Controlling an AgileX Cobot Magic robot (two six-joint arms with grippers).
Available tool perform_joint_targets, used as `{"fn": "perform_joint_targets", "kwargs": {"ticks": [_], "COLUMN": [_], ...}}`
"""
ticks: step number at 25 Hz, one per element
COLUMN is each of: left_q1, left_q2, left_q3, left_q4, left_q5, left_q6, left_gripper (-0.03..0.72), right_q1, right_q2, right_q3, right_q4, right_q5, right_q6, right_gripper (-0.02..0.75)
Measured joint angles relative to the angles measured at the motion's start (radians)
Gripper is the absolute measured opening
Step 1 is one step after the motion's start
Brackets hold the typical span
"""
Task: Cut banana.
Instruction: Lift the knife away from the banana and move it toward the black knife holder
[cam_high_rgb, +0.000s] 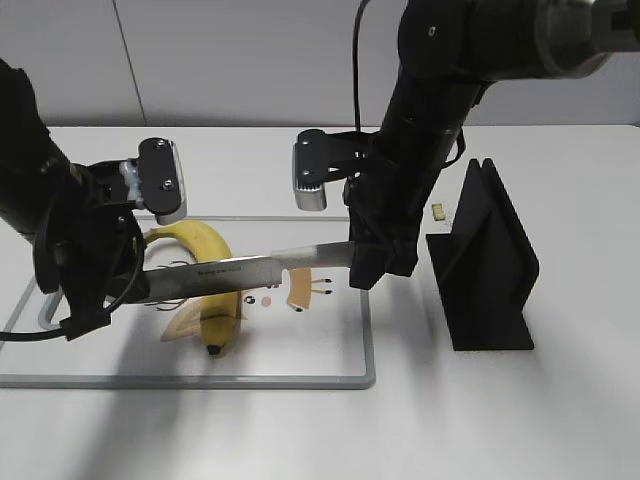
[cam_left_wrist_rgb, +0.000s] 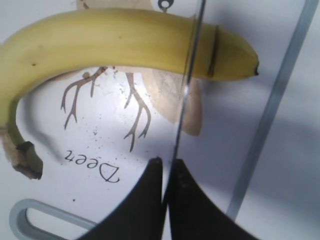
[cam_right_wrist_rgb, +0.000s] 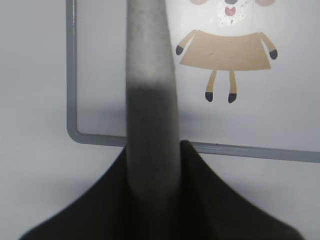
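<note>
Banana (cam_high_rgb: 208, 285) lies on a white cutting board (cam_high_rgb: 300, 360) with a grey rim, which sits on the white counter (cam_high_rgb: 560, 420); stem toward 11 o'clock, black tip toward 6 in the exterior view. A knife (cam_high_rgb: 225, 275) is held on edge across the banana's middle, blade running 9 to 3 o'clock. Right gripper (cam_high_rgb: 372, 262) has its jaws closed around the pale grey knife handle (cam_right_wrist_rgb: 150, 100), seen clearly in the right wrist view. Left gripper (cam_high_rgb: 95, 285) sits at 9 o'clock of the banana; in the left wrist view its jaws are pinched nearly together on the thin blade edge (cam_left_wrist_rgb: 182, 100), which meets the peel near the tip end. A tan deer print (cam_right_wrist_rgb: 227, 50) shows on the board just beside the banana. A black knife stand (cam_high_rgb: 485, 260) sits on the counter at 3 o'clock, off the board.
</note>
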Motion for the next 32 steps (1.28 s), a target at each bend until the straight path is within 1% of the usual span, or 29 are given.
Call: {"fn": "perform_joint_targets", "kwargs": {"ticks": [19,32], "left_q1": [0.0,0.0], "left_q2": [0.0,0.052], "left_q3": [0.017,0.015], "left_q4": [-0.016,-0.036], "left_q5": [-0.039,-0.065], "left_q6": [0.005,0.009], "left_gripper": [-0.003,-0.003], "right_q1": [0.0,-0.004], "right_q2": [0.028,0.058], "right_q3": [0.002,0.002], "right_q4": [-0.001,-0.004], "right_q5": [-0.019,-0.021], "right_q6": [-0.013,-0.014], "right_gripper": [0.19,0.191]}}
